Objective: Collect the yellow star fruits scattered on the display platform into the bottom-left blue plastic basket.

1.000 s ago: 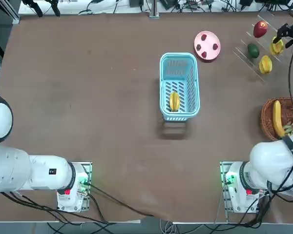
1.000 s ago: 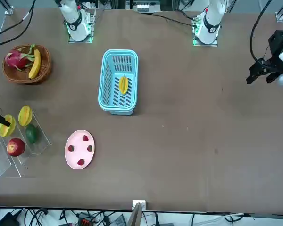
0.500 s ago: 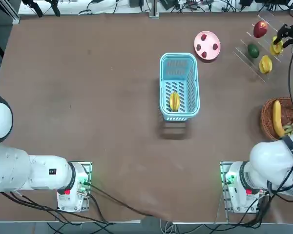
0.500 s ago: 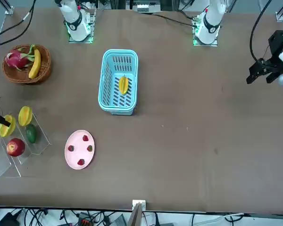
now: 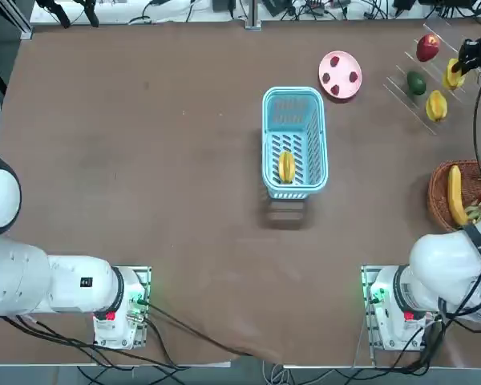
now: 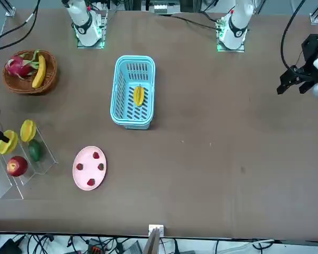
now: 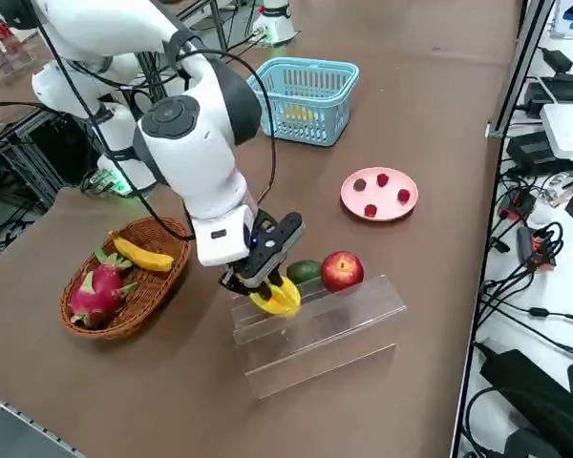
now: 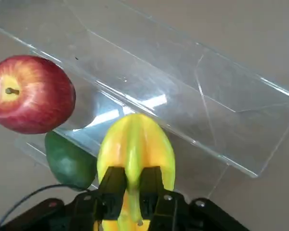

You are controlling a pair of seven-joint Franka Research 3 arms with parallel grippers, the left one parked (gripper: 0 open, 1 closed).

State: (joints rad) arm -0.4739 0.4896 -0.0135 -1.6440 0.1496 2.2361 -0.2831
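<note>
My right gripper is at the far right of the table, over the clear display platform, shut on a yellow star fruit. The wrist view shows its two fingers clamped on the ridged star fruit just above the platform. A second star fruit rests on the platform nearer the robot. A third star fruit lies inside the light blue basket at mid-table. In the side view the gripper holds the star fruit at the platform's end.
A red apple and a green fruit sit on the platform beside the held fruit. A pink plate with small red pieces lies between platform and basket. A wicker basket with a banana stands closer to the robot.
The right gripper's fingers have closed on the star fruit at the platform. The fruit has shifted only slightly. Everything else is unmoved.
</note>
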